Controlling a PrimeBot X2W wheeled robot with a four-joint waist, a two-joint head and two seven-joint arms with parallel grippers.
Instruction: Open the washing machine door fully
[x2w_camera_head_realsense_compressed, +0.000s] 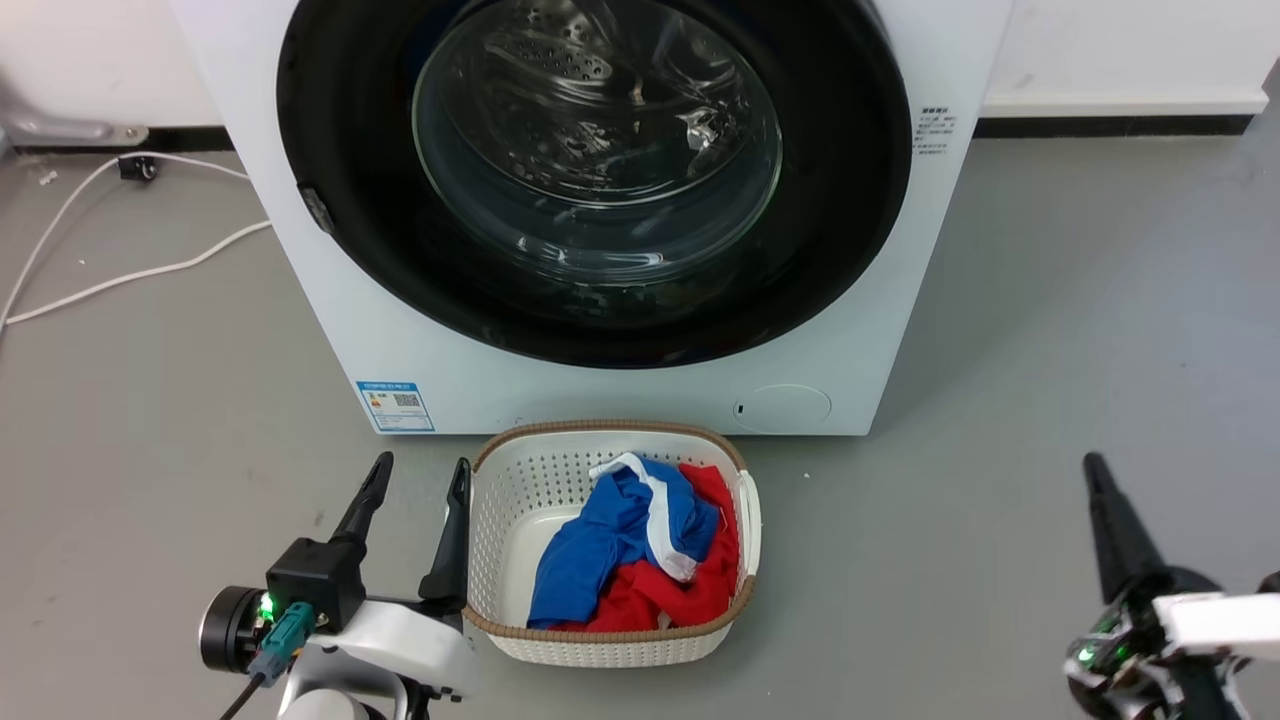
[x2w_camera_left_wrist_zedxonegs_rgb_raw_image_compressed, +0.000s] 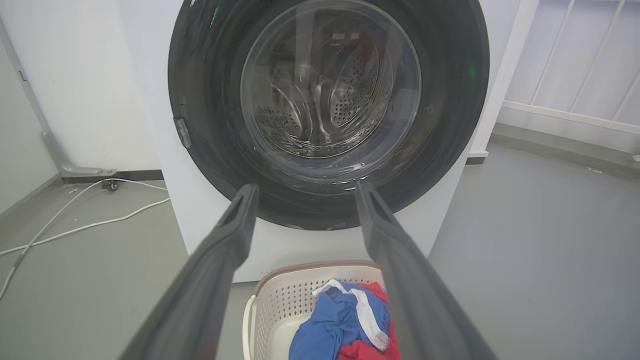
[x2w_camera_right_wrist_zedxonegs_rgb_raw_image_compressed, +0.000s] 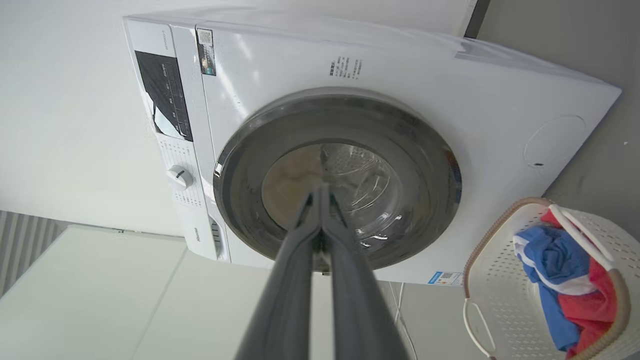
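Nearest you, before the washer's left corner, the left gripper (x2w_camera_head_realsense_compressed: 420, 478) stands with its fingers well apart, holding nothing. Off the washer's right side, the right gripper (x2w_camera_right_wrist_zedxonegs_rgb_raw_image_compressed: 320, 189) has its fingers pressed tip to tip with nothing between them, pointing at the glass. A basket (x2w_camera_head_realsense_compressed: 505, 500) of blue, red and white clothes (x2w_camera_head_realsense_compressed: 640, 550) sits on the grey floor (x2w_camera_head_realsense_compressed: 1050, 350) just before the washer (x2w_camera_head_realsense_compressed: 880, 330). The door (x2w_camera_head_realsense_compressed: 595, 170) fills the washer's front, closed flush: a glossy black ring around bulging clear glass, with the steel drum showing through. Left of the washer, a white cable (x2w_camera_head_realsense_compressed: 120, 275) trails over the floor. Behind it is a white wall (x2w_camera_head_realsense_compressed: 1100, 50) with dark skirting (x2w_camera_head_realsense_compressed: 1110, 126).
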